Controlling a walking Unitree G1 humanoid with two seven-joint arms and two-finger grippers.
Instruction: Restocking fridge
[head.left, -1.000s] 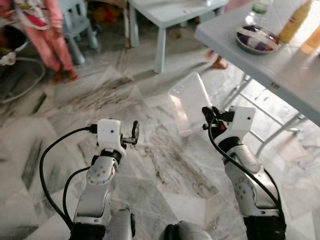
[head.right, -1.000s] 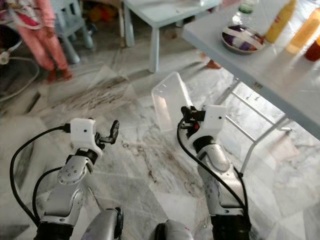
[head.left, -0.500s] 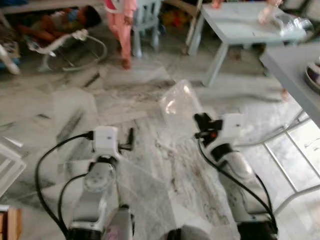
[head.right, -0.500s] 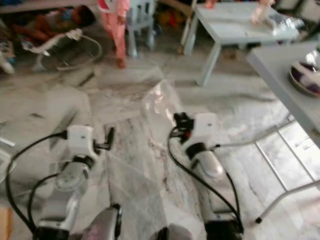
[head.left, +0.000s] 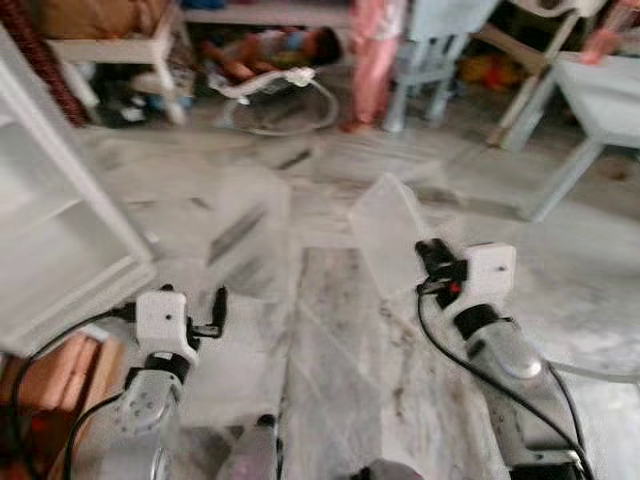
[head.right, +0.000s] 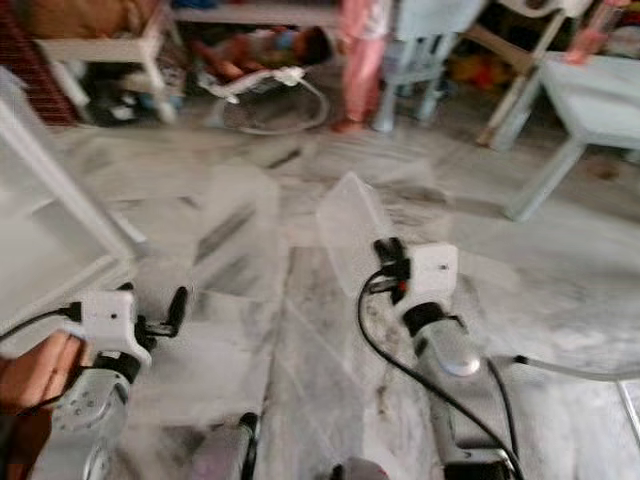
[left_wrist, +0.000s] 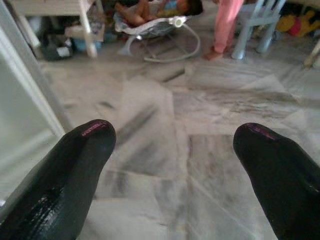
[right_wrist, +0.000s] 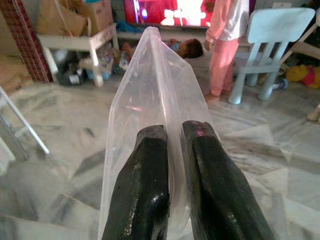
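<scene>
right end effector (right_wrist: 172, 145) pinches a clear container (right_wrist: 150, 100); left end effector (left_wrist: 175, 150) wide open, empty; white fridge (head.left: 60, 250) nearby.

The view is swinging left: the grey table is sliding out of sight while a white fridge and a baby bouncer (head.left: 275, 90) are coming in.

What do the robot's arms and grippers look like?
Both arms are shiny silver with rounded joints. Each wrist has a white box, and black cables loop along each arm. The left gripper and the right gripper each have two long black fingers with rounded tips.
</scene>
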